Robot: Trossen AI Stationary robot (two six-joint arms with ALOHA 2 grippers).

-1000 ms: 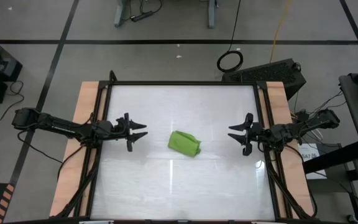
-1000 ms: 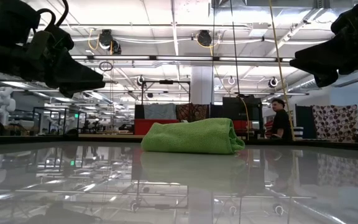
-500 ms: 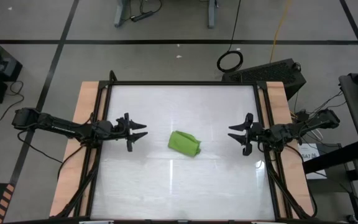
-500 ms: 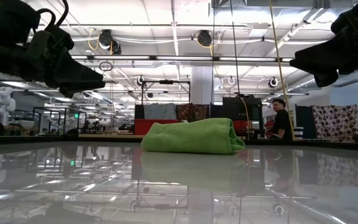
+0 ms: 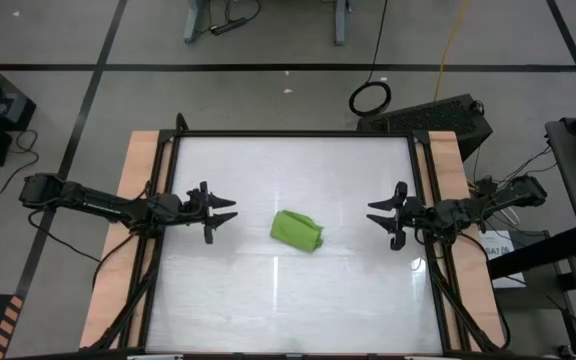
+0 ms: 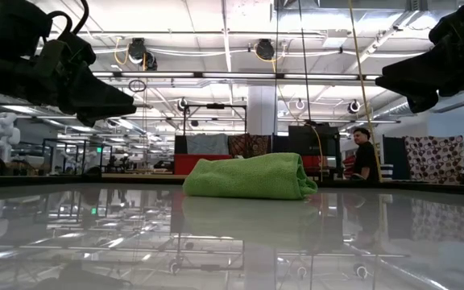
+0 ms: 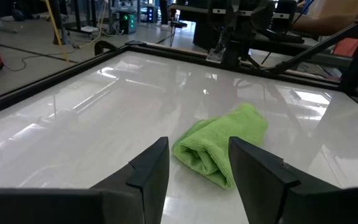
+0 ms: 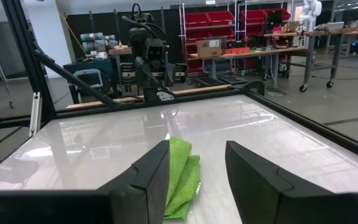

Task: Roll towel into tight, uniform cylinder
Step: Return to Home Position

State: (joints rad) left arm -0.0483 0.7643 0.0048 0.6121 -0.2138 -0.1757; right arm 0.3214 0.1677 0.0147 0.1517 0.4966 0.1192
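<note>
The lime-green towel (image 5: 297, 230) lies rolled into a short, thick bundle on the white table's middle, resting on its underside; it also shows in the low view (image 6: 248, 177) and both wrist views (image 7: 219, 144) (image 8: 180, 176). My left gripper (image 5: 230, 210) hovers open near the table's left edge, its fingers pointing toward the towel and well short of it. Over by the right edge my right gripper (image 5: 372, 213) hovers open, facing the towel from the other side. Neither holds anything.
A black frame (image 5: 293, 134) borders the glossy white table top (image 5: 268, 300), with wooden strips (image 5: 138, 170) along the left and right sides. Bare table lies all around the towel. A person (image 6: 366, 157) stands in the room beyond the far edge.
</note>
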